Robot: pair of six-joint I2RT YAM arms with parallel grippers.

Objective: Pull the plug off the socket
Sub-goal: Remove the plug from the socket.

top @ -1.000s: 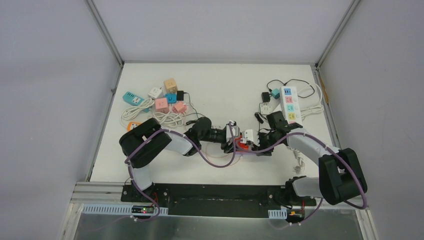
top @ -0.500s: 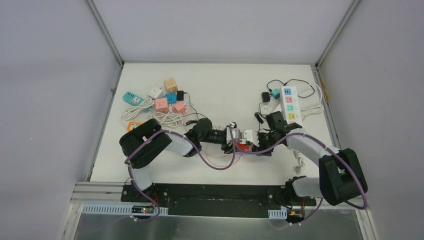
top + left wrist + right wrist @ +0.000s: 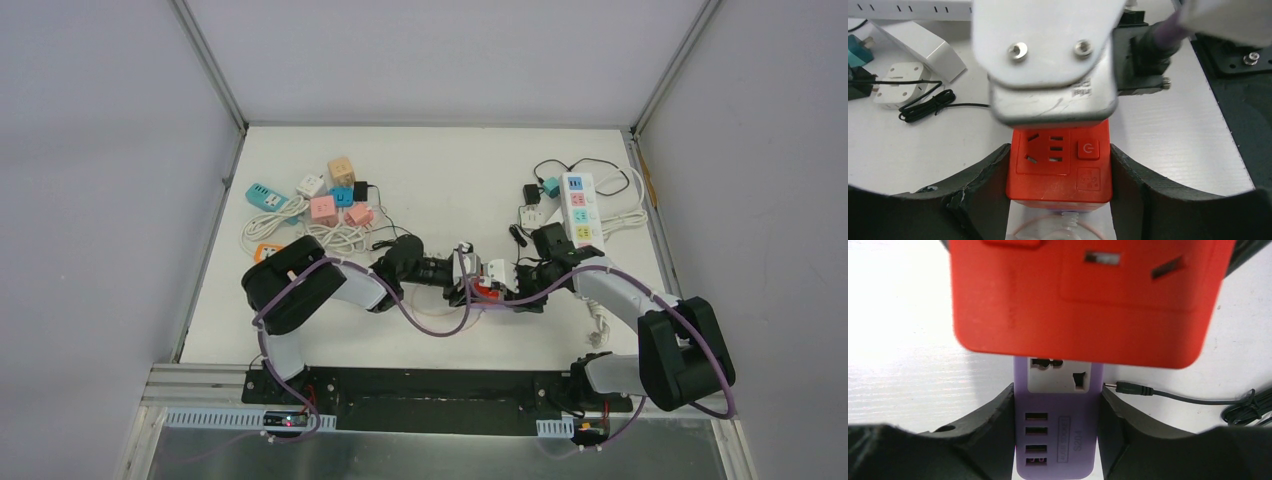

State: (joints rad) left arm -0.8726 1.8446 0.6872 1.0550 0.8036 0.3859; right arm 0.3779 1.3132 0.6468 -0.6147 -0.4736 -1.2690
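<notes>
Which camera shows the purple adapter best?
Right wrist: the purple adapter sits close up below the red socket cube, its sockets and USB ports plain. Left wrist shows the cube, not the adapter; top view is too small to tell.

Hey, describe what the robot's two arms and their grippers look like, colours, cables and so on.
Both arms match: the left arm and right arm have bulky black joint housings and white links. A purple cable loops along each. The left gripper's fingers and the right gripper's fingers are thick, curved, matte black.
</notes>
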